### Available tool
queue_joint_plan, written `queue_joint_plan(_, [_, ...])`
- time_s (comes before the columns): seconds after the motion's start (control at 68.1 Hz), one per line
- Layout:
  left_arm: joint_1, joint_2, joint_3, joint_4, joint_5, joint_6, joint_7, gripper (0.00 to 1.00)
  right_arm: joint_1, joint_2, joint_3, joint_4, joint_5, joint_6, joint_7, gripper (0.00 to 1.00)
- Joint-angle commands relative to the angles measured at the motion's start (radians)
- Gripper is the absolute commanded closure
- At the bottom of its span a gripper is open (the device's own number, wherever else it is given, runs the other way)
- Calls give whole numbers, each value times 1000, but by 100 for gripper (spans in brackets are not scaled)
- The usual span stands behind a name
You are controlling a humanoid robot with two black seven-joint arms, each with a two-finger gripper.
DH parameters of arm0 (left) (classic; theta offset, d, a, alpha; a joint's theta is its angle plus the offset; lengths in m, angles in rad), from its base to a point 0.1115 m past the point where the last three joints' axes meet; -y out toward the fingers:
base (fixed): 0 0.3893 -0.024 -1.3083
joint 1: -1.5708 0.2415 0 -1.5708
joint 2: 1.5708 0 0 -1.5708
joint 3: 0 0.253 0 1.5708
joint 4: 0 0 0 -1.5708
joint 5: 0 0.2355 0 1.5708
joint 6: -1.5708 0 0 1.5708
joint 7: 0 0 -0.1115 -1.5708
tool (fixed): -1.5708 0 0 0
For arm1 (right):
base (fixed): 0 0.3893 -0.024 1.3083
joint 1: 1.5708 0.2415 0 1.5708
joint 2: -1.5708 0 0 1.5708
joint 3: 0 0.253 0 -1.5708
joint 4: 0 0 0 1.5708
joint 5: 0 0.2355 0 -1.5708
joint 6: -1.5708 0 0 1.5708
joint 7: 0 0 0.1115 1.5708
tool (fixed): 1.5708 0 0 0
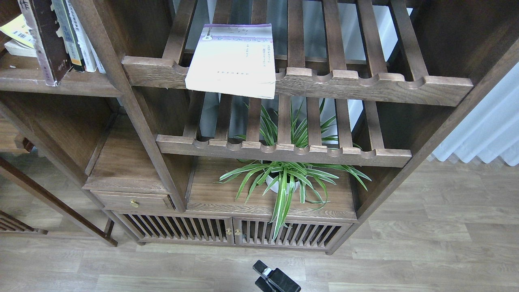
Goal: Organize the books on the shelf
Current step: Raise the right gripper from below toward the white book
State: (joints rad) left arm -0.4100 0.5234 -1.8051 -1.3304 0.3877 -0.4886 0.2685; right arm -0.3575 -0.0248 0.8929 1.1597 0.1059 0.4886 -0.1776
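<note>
A white paperback with a purple top edge [233, 59] lies flat on the upper slatted shelf [365, 83], its near edge overhanging the front rail. At the top left, a dark brown book [44, 40] stands upright on the solid shelf [61, 85], beside a row of upright books [79, 38]. A yellow book [14, 30] lies flat behind them on a white one. A small black part of one arm [275, 280] shows at the bottom edge; I cannot make out its fingers. No gripper is near the books.
A spider plant in a white pot [284, 182] stands on the cabinet top under the lower slatted shelf [284, 152]. A small drawer [131, 201] and slatted cabinet doors [231, 232] sit below. Wood floor lies in front, with a white curtain [482, 134] at the right.
</note>
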Motion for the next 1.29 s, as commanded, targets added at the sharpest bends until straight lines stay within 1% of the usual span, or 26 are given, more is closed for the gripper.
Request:
queue_joint_plan(0.0, [60,-3,-30,-33,-30,0,0,47,2,2,4,3,1,0,1,14])
queue_joint_plan(0.015, [103,-11,-37,-64,-85,0,3,47,3,5,24,3,1,0,3,14])
queue_joint_plan(0.132, [197,-11,-39,-102,-179,0,9,46,9,25,72,11,9,0,6,14])
queue_joint_plan(0.191, [237,-10,-43,-105,-213,0,9,44,11,25,86,20,15,0,6,13])
queue_joint_plan(0.294, [306,-11,-53,-110,-245,0,8,33,23,25,87,37,18,0,7,13])
queue_joint_plan(0.338, [330,-11,-54,-112,-257,0,6,25,23,25,87,43,18,0,7,13])
queue_joint_plan(0.353, [341,-11,-56,-110,-263,0,8,18,23,25,87,47,18,0,7,13])
queue_joint_plan(0.367, [349,-11,-56,-112,-268,0,6,13,23,25,87,51,18,0,7,13])
queue_joint_plan(0.411, [367,-13,-56,-112,-277,0,8,5,23,25,87,60,18,0,7,13])
queue_joint_plan(0.588, [456,-36,-37,-112,-313,0,6,5,26,25,87,110,18,0,7,13])
queue_joint_plan(0.705, [513,-92,-19,-112,-313,0,9,5,48,25,86,144,15,0,7,14])
queue_joint_plan(0.896, [556,-125,-13,-92,-313,0,11,5,84,25,77,189,0,0,7,14])
queue_joint_plan(0.999, [574,-132,0,-82,-313,0,8,5,115,25,74,213,-48,0,12,14])
queue_joint_plan(1.058, [579,-132,0,-75,-313,0,5,5,138,25,72,227,-84,0,30,14])
queue_joint_plan(1.073, [580,-132,0,-72,-314,0,3,5,152,25,66,230,-97,0,44,14])
queue_joint_plan(1.205, [582,-132,-7,-46,-325,0,3,4,230,25,35,245,-115,0,113,14])
queue_joint_plan(1.278, [585,-132,-5,-32,-331,0,3,4,265,25,32,255,-115,0,125,14])
